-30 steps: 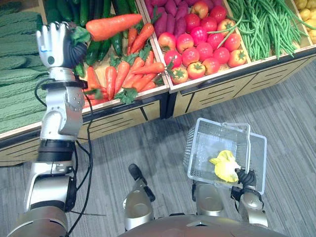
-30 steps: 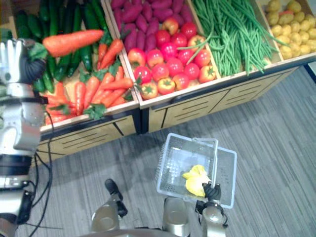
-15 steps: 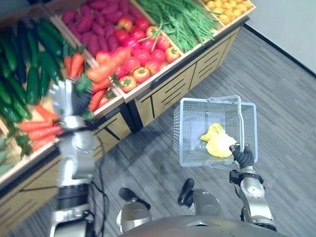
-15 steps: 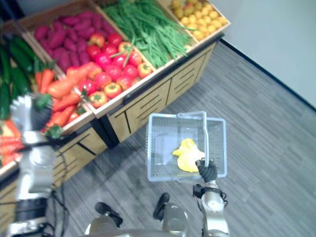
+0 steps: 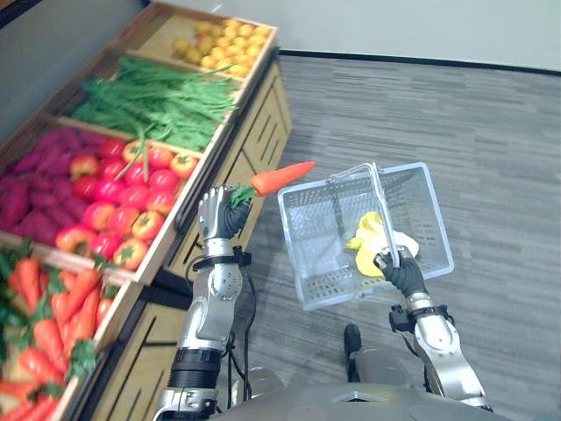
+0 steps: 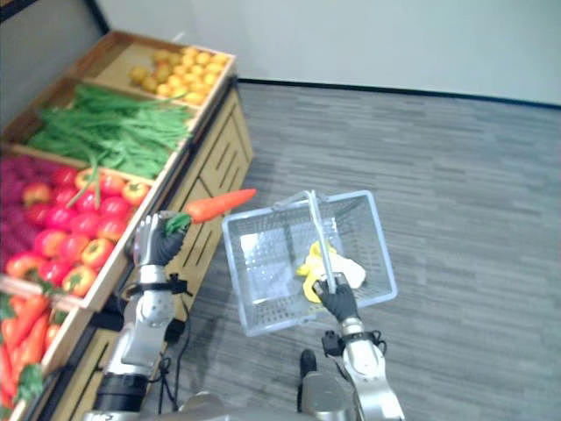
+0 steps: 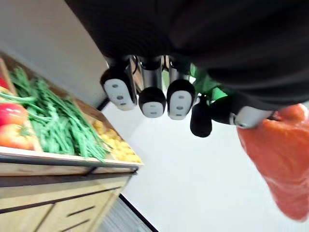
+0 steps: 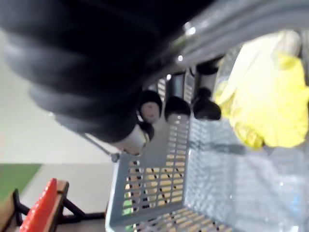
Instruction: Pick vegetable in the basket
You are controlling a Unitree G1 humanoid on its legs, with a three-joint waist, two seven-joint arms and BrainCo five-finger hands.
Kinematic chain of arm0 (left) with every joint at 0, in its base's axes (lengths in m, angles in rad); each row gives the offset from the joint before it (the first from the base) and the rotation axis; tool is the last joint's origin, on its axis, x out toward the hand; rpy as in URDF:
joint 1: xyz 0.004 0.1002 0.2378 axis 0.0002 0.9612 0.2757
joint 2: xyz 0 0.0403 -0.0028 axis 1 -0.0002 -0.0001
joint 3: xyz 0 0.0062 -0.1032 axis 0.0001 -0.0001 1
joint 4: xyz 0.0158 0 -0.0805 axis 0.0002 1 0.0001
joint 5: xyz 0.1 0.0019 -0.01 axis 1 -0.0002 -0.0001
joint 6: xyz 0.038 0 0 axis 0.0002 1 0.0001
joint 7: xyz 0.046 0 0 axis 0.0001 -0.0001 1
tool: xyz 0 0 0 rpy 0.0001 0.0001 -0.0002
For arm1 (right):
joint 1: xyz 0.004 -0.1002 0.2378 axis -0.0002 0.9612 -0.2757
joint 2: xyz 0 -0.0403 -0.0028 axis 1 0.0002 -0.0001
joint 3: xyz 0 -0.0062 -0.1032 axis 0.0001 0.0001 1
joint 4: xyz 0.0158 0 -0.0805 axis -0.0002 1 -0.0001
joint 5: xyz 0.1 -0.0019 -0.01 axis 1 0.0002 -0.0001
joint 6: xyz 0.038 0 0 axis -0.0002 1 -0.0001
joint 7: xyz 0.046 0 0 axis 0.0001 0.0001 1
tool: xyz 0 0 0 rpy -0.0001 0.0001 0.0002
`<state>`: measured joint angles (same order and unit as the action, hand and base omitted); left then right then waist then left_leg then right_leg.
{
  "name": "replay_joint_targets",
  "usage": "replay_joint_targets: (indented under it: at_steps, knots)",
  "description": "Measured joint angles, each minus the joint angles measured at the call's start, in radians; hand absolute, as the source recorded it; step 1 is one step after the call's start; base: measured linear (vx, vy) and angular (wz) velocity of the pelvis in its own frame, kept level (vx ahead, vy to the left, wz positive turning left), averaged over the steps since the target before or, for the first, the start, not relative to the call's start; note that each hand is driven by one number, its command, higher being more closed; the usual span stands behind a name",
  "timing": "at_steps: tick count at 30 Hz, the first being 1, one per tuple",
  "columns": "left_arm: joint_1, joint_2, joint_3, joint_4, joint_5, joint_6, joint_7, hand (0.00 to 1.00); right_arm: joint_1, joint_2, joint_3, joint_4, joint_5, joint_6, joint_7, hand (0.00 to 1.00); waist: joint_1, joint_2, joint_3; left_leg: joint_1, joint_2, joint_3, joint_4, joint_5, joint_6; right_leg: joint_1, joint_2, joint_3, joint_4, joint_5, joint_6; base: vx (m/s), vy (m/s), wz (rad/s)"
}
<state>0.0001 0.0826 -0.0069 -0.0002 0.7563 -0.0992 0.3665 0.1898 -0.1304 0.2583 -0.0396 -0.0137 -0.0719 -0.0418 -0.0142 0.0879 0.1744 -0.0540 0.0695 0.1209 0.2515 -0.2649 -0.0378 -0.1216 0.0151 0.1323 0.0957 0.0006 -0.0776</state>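
Observation:
My left hand (image 5: 219, 215) is shut on the green leafy end of an orange carrot (image 5: 280, 176), held up in the air just left of the basket's rim. In the left wrist view the carrot (image 7: 282, 159) juts out past my curled fingers (image 7: 152, 99). My right hand (image 5: 401, 274) is shut on the handle of a clear mesh basket (image 5: 314, 263), carried above the floor. A yellow leafy vegetable (image 5: 372, 246) lies inside it, also seen as the yellow vegetable (image 8: 270, 99) beyond the handle.
A wooden produce stand (image 5: 254, 118) runs along my left with carrots (image 5: 44, 324), tomatoes (image 5: 114, 206), purple sweet potatoes (image 5: 31, 171), green beans (image 5: 153, 105) and yellow potatoes (image 5: 215, 48). Grey floor (image 5: 473, 114) spreads to the right, up to a white wall (image 6: 394, 44).
The camera has swung right, so the stand now lies along the left. My left hand has carried the carrot off the stand to beside the basket. The right hand still holds the basket.

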Motion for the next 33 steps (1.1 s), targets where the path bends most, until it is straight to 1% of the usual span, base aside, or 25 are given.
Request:
replay_joint_targets:
  at_steps: [1, 2, 3, 4, 7, 8, 9, 11, 12, 13, 14, 15, 16, 17, 18, 19, 20, 21, 22, 23, 26, 28, 29, 30, 33]
  knots:
    - [0.028, -0.006, -0.003, 0.003, -0.001, 0.002, 0.002, 1.0, -0.007, 0.001, 0.041, -0.002, -0.001, 0.0, 0.004, 1.0, 0.018, 0.003, -0.004, 0.018, -0.017, 0.002, -0.022, 0.042, 0.012, 0.006, 0.016, 0.05, -0.008, 0.019, 0.034, 0.0, 0.132, -1.29]
    - [0.036, -0.012, -0.009, 0.004, -0.001, 0.004, 0.003, 1.0, -0.008, 0.003, 0.061, -0.012, 0.0, 0.0, 0.007, 1.0, 0.023, 0.007, -0.008, 0.022, -0.019, 0.015, -0.024, 0.043, 0.014, 0.008, 0.005, 0.051, -0.017, 0.033, 0.057, 0.08, 0.203, -0.99]
    - [0.033, -0.015, -0.016, 0.005, -0.002, 0.005, 0.002, 1.0, -0.01, 0.005, 0.083, -0.036, 0.005, -0.001, 0.014, 1.0, 0.005, -0.001, -0.007, 0.035, -0.024, 0.056, -0.036, 0.066, 0.04, 0.006, -0.015, 0.056, -0.03, 0.046, 0.095, 0.15, 0.164, -0.51]
    - [0.034, -0.029, -0.032, 0.005, -0.003, 0.005, 0.002, 1.0, -0.016, 0.013, 0.089, -0.044, 0.019, -0.001, 0.023, 1.0, 0.007, -0.008, -0.011, 0.06, -0.04, 0.092, -0.073, 0.083, 0.045, -0.004, -0.021, 0.074, -0.03, 0.049, 0.108, 0.18, 0.198, -0.49]
    - [0.025, -0.039, -0.075, 0.005, -0.026, 0.004, 0.001, 1.0, -0.022, 0.035, 0.091, -0.044, 0.024, -0.001, 0.038, 1.0, 0.002, -0.011, -0.013, 0.091, -0.062, 0.125, -0.112, 0.096, 0.049, -0.042, -0.022, 0.077, 0.028, 0.039, 0.118, 0.16, 0.153, -0.56]
    - [0.016, -0.038, -0.089, 0.007, -0.03, 0.003, 0.0, 1.0, -0.027, 0.039, 0.09, -0.045, 0.03, -0.001, 0.038, 1.0, 0.001, -0.015, -0.012, 0.094, -0.065, 0.137, -0.112, 0.096, 0.049, -0.067, -0.021, 0.076, 0.072, 0.029, 0.124, 0.09, 0.067, -0.61]
    - [0.0, -0.037, -0.12, 0.025, -0.033, 0.003, -0.001, 1.0, -0.028, 0.039, 0.092, -0.045, 0.03, 0.0, 0.038, 1.0, -0.001, -0.018, -0.01, 0.107, -0.069, 0.152, -0.113, 0.096, 0.049, -0.112, -0.015, 0.069, 0.163, 0.019, 0.133, 0.09, 0.051, -0.58]
    - [-0.016, -0.033, -0.149, 0.047, -0.037, 0.003, -0.007, 1.0, -0.028, 0.038, 0.103, -0.045, 0.031, 0.0, 0.039, 1.0, -0.011, -0.026, -0.005, 0.126, -0.077, 0.164, -0.112, 0.096, 0.049, -0.139, -0.014, 0.055, 0.233, 0.009, 0.146, 0.03, 0.03, -0.44]
    - [-0.025, -0.03, -0.168, 0.06, -0.038, 0.001, -0.01, 1.0, -0.032, 0.039, 0.123, -0.045, 0.03, 0.0, 0.042, 1.0, -0.022, -0.033, -0.004, 0.131, -0.079, 0.174, -0.115, 0.097, 0.05, -0.159, -0.025, 0.011, 0.255, 0.006, 0.142, -0.01, 0.025, -0.36]
    - [-0.029, -0.025, -0.181, 0.065, -0.038, 0.001, -0.011, 1.0, -0.037, 0.042, 0.151, -0.047, 0.03, -0.001, 0.047, 1.0, -0.028, -0.053, -0.008, 0.137, -0.089, 0.187, -0.138, 0.098, 0.053, -0.171, -0.061, -0.074, 0.249, -0.041, 0.074, 0.0, 0.009, -0.3]
    - [-0.03, -0.021, -0.188, 0.067, -0.038, 0.0, -0.012, 1.0, -0.039, 0.047, 0.157, -0.048, 0.031, -0.001, 0.049, 1.0, -0.028, -0.067, -0.012, 0.141, -0.097, 0.197, -0.157, 0.096, 0.056, -0.18, -0.087, -0.127, 0.26, -0.066, 0.037, 0.01, -0.025, -0.17]
    - [-0.036, -0.019, -0.197, 0.08, -0.038, 0.0, -0.012, 1.0, -0.043, 0.056, 0.169, -0.048, 0.03, -0.001, 0.052, 1.0, -0.028, -0.074, -0.014, 0.141, -0.098, 0.201, -0.172, 0.087, 0.071, -0.191, -0.114, -0.184, 0.287, -0.096, 0.032, 0.04, -0.073, -0.05]
    - [-0.045, -0.019, -0.206, 0.116, -0.039, 0.001, -0.014, 1.0, -0.051, 0.061, 0.18, -0.043, 0.031, 0.0, 0.057, 1.0, -0.027, -0.078, -0.01, 0.135, -0.086, 0.203, -0.171, 0.088, 0.072, -0.193, -0.142, -0.235, 0.299, -0.113, 0.037, 0.06, -0.117, -0.02]
    - [-0.043, -0.018, -0.206, 0.143, -0.04, 0.003, -0.018, 1.0, -0.055, 0.061, 0.189, -0.041, 0.03, 0.002, 0.06, 1.0, -0.023, -0.079, -0.01, 0.132, -0.07, 0.208, -0.16, 0.081, 0.06, -0.175, -0.164, -0.261, 0.282, -0.107, 0.05, 0.06, -0.127, -0.06]
    - [-0.042, -0.015, -0.206, 0.15, -0.04, 0.004, -0.019, 1.0, -0.056, 0.061, 0.196, -0.041, 0.03, 0.002, 0.061, 1.0, -0.018, -0.084, -0.012, 0.13, -0.064, 0.21, -0.153, 0.075, 0.05, -0.164, -0.164, -0.258, 0.253, -0.102, 0.081, 0.07, -0.167, -0.19]
    - [-0.042, -0.013, -0.198, 0.155, -0.039, 0.007, -0.019, 1.0, -0.064, 0.057, 0.211, -0.041, 0.03, 0.002, 0.066, 1.0, -0.014, -0.075, -0.012, 0.114, -0.036, 0.211, -0.138, 0.069, 0.034, -0.147, -0.132, -0.255, 0.205, -0.076, 0.084, 0.07, -0.199, -0.35]
    - [-0.045, -0.011, -0.189, 0.154, -0.039, 0.007, -0.019, 1.0, -0.077, 0.051, 0.215, -0.041, 0.031, 0.002, 0.067, 1.0, -0.007, -0.064, -0.018, 0.105, -0.009, 0.222, -0.141, 0.07, 0.022, -0.135, -0.095, -0.252, 0.149, -0.042, 0.075, 0.08, -0.202, -0.4]
    - [-0.045, -0.014, -0.187, 0.155, -0.039, 0.007, -0.019, 1.0, -0.079, 0.05, 0.215, -0.041, 0.032, 0.002, 0.067, 1.0, -0.003, -0.062, -0.019, 0.105, 0.001, 0.231, -0.144, 0.072, 0.017, -0.128, -0.082, -0.248, 0.122, -0.028, 0.072, 0.08, -0.171, -0.42]
    - [-0.046, -0.021, -0.188, 0.162, -0.039, 0.007, -0.02, 0.0, -0.077, 0.049, 0.211, -0.042, 0.032, 0.002, 0.067, 1.0, -0.002, -0.062, -0.02, 0.108, 0.017, 0.236, -0.145, 0.073, 0.011, -0.107, -0.059, -0.246, 0.076, -0.004, 0.067, 0.08, -0.121, -0.36]
    - [-0.052, -0.031, -0.188, 0.184, -0.039, 0.007, -0.02, 0.0, -0.075, 0.047, 0.205, -0.042, 0.035, 0.002, 0.068, 1.0, -0.002, -0.062, -0.02, 0.112, 0.023, 0.243, -0.145, 0.072, 0.007, -0.094, -0.045, -0.24, 0.045, 0.014, 0.066, 0.07, -0.093, -0.31]
    - [-0.056, -0.04, -0.188, 0.21, -0.039, 0.007, -0.028, 0.0, -0.064, 0.047, 0.18, -0.043, 0.039, 0.002, 0.071, 1.0, -0.004, -0.058, -0.022, 0.113, 0.032, 0.253, -0.145, 0.073, 0.005, -0.065, -0.03, -0.23, -0.03, 0.057, 0.067, 0.03, -0.031, -0.21]
    - [-0.051, -0.042, -0.177, 0.219, -0.039, 0.009, -0.041, 0.0, -0.031, 0.05, 0.124, -0.045, 0.039, 0.002, 0.067, 1.0, -0.003, -0.054, -0.025, 0.117, 0.028, 0.253, -0.147, 0.073, 0.005, -0.016, -0.027, -0.23, -0.128, 0.112, 0.075, 0.01, 0.005, -0.03]
    - [-0.048, -0.044, -0.173, 0.219, -0.04, 0.009, -0.042, 0.0, -0.022, 0.05, 0.104, -0.045, 0.039, 0.003, 0.065, 1.0, -0.002, -0.053, -0.026, 0.119, 0.026, 0.253, -0.147, 0.073, 0.005, -0.003, -0.028, -0.229, -0.152, 0.125, 0.078, -0.01, 0.059, 0.0]
    - [-0.038, -0.049, -0.163, 0.217, -0.04, 0.005, -0.044, 0.0, 0.002, 0.051, 0.058, -0.044, 0.038, 0.004, 0.057, 1.0, 0.002, -0.052, -0.031, 0.122, 0.017, 0.253, -0.148, 0.073, 0.006, 0.017, -0.032, -0.227, -0.194, 0.147, 0.08, -0.01, 0.041, -0.01]
    - [-0.022, -0.07, -0.16, 0.207, -0.043, 0.001, -0.055, 0.0, 0.045, 0.052, 0.011, -0.042, 0.018, 0.015, 0.052, 1.0, 0.003, -0.041, -0.037, 0.134, 0.01, 0.25, -0.149, 0.074, 0.006, 0.029, -0.034, -0.227, -0.195, 0.15, 0.084, -0.02, 0.027, 0.01]
